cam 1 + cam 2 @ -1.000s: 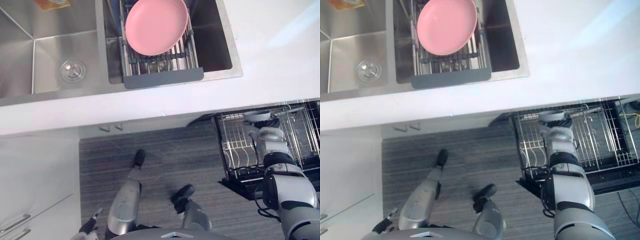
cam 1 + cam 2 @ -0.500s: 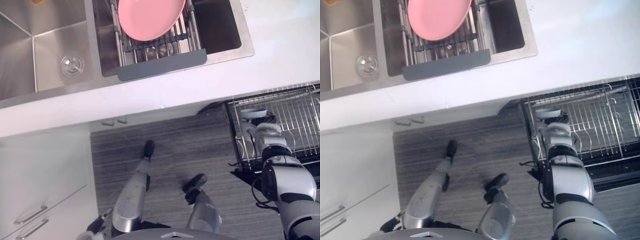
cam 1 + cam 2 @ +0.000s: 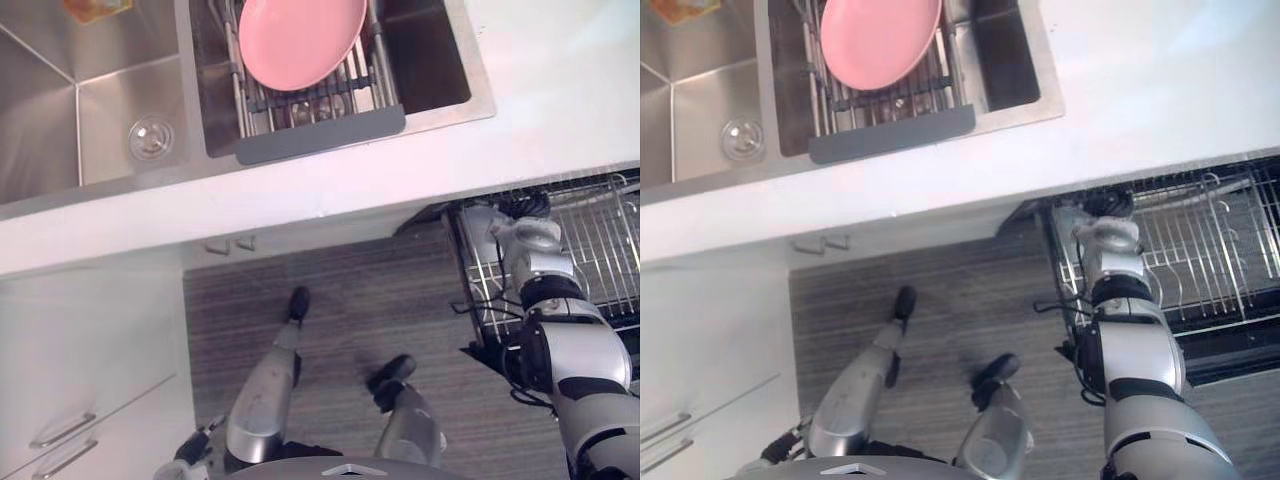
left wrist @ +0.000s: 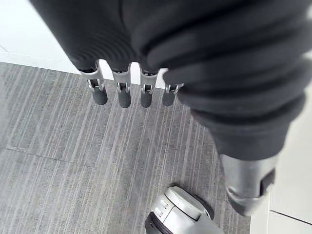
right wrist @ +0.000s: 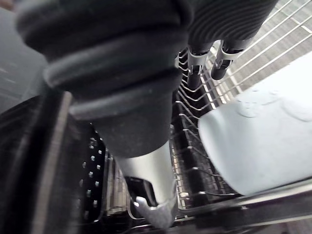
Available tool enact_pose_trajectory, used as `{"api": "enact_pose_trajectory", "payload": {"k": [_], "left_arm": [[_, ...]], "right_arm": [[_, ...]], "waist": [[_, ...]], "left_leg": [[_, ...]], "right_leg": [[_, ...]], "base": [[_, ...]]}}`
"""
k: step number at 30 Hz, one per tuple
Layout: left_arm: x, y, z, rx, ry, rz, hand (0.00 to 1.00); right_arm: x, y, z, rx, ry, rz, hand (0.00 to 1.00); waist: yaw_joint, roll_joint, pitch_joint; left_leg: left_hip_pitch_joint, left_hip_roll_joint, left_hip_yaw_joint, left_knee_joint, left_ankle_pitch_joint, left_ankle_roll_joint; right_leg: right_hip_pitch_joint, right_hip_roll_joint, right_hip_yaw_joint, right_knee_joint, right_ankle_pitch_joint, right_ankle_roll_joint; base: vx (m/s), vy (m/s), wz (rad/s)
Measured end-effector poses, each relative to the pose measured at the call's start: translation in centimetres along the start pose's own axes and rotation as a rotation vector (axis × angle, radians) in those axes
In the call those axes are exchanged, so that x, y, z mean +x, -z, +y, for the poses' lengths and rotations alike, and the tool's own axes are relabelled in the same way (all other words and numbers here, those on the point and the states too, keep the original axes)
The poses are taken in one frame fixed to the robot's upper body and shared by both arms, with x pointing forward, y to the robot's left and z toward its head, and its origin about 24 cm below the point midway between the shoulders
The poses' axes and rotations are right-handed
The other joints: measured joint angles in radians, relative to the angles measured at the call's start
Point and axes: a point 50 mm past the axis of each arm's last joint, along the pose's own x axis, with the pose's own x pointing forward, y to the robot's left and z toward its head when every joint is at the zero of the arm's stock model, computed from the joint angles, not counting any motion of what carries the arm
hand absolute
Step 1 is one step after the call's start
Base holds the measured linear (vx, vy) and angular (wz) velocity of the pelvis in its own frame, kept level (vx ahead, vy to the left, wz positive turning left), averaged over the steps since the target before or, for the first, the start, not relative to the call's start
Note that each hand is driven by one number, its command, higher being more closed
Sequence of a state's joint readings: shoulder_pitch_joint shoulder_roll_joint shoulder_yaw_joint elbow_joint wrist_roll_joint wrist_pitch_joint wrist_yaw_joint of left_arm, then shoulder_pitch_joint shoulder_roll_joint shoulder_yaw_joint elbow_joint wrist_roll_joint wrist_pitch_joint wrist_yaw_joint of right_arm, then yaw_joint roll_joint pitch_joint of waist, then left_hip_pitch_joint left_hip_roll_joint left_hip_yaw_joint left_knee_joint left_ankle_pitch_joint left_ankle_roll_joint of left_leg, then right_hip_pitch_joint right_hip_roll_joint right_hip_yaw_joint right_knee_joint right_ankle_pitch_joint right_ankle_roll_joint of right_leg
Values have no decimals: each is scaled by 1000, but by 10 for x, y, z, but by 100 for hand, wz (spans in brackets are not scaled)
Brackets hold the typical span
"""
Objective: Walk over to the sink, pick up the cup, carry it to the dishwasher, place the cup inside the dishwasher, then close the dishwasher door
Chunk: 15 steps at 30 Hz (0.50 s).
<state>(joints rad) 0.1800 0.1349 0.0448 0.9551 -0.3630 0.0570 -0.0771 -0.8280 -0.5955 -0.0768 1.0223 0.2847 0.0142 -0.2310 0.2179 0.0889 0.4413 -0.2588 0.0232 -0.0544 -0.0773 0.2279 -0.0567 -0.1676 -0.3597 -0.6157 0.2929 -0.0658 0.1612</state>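
Cup now out of right hand — lying in dishwasher rack | fingers straight, spread | left hand hanging, relaxed

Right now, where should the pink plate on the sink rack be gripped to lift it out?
Pinch the pink plate by its near rim, the part toward the counter's front edge, coming down from above. It lies face up across the wire rack, so only the rim offers a hold, and gaps between the bars should let fingers slip under.
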Motion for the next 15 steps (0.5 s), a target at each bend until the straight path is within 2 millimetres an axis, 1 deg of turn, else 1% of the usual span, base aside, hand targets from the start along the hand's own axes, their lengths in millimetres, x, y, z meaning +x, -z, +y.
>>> {"api": "enact_pose_trajectory", "payload": {"k": [1,3,4,5,6,7,8,9,11,12,13,14,15], "left_arm": [[0,0,0,0,-2,-1,0],[0,-1,2,-14,-12,-6,0],[0,-1,2,-32,-21,-8,0],[0,0,1,-38,-24,-3,0],[0,1,1,-42,-27,1,0],[0,2,1,-55,-33,8,0],[0,3,3,-63,-44,20,0],[0,3,4,-64,-50,24,0],[-1,3,8,-68,-64,31,0],[-1,3,10,-71,-71,33,0],[-2,4,11,-82,-82,37,0],[-2,5,11,-83,-86,40,0],[-2,8,11,-85,-91,48,0]], "right_arm": [[-2,0,6,21,-15,-12,0],[-8,8,13,41,-23,-9,0],[-12,12,19,55,-32,-16,0],[-17,17,25,67,-50,-17,0],[-20,20,28,75,-59,-14,0],[-26,29,35,86,-70,1,0],[-34,41,40,97,-84,17,0],[-39,47,42,101,-93,25,0],[-57,64,48,128,-112,43,0],[-61,68,48,136,-118,49,0],[-71,75,48,150,-125,57,0],[-75,79,46,164,-122,63,0],[-87,92,36,221,-94,93,0]], "waist": [[-3,0,0],[-9,-3,-1],[-12,-6,-3],[-20,-13,-7],[-24,-17,-11],[-32,-31,-23],[-36,-49,-48],[-42,-57,-66],[-68,-86,-125],[-73,-93,-144],[-87,-99,-179],[-94,-100,-195],[-109,-101,-237]], "left_leg": [[17,5,4,0,-4,-4],[33,19,12,0,-10,-12],[37,30,24,0,-11,-15],[40,41,31,0,-15,-24],[42,45,35,0,-15,-25],[56,52,51,0,-17,-29],[70,59,68,0,-24,-38],[76,60,77,0,-25,-40],[123,64,115,0,-37,-51],[133,66,126,0,-42,-57],[155,71,147,0,-51,-53],[168,74,158,-1,-58,-52],[205,85,191,-1,-77,-46]], "right_leg": [[15,6,4,-6,-1,-1],[33,23,6,-23,1,-5],[41,40,10,-44,10,-8],[48,56,15,-68,23,-12],[51,64,18,-79,29,-13],[65,75,27,-100,41,-13],[79,86,38,-126,56,-15],[87,90,40,-140,61,-14],[135,104,63,-194,81,-10],[144,109,71,-209,86,-11],[165,122,88,-237,97,-10],[176,126,95,-251,101,-10],[201,141,116,-278,108,-14]], "base": [[-67,-73,-16],[-69,-80,-17],[-64,-80,-23],[-54,-81,-24],[-35,-77,-27],[0,-91,-35],[18,-87,-34],[52,-77,-30],[49,-50,-35],[32,-51,-49],[23,-44,-39],[26,-64,-62],[13,-50,-53]]}}
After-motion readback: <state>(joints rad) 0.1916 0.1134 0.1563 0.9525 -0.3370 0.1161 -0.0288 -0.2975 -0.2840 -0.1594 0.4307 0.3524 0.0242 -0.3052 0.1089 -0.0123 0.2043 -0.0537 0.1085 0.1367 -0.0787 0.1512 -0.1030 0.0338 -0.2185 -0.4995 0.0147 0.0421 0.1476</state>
